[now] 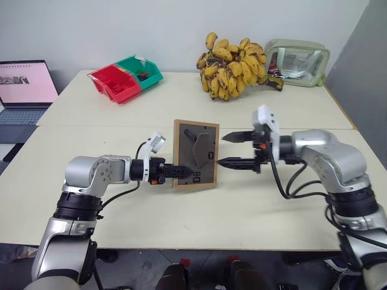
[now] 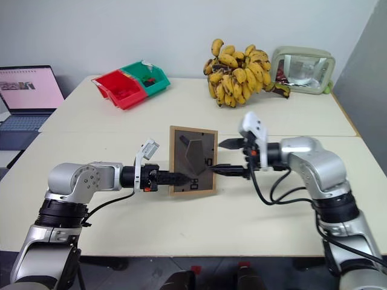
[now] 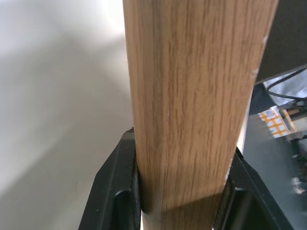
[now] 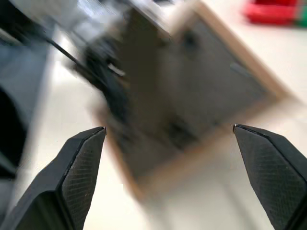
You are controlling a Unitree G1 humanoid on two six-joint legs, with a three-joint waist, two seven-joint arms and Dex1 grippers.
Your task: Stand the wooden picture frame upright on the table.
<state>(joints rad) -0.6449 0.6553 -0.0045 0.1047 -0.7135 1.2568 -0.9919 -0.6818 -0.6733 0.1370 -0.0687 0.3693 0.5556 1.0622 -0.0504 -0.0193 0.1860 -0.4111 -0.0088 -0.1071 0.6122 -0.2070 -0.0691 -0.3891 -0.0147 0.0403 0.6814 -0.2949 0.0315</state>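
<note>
Light-wood rectangular picture frame [image 1: 196,154], clamped upright on the cream bench [image 1: 181,217] by the left gripper [image 1: 181,173] for balance, right gripper [image 1: 233,149] spread empty beside it.

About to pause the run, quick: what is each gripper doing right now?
Left gripper: shut on the wooden picture frame, gripping its edge.
Right gripper: open, holding nothing, beside the frame.

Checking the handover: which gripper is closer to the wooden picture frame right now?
Left. The left gripper is clamped on the wooden picture frame at its lower left edge; the right gripper is open just off its right edge, not touching.
</note>
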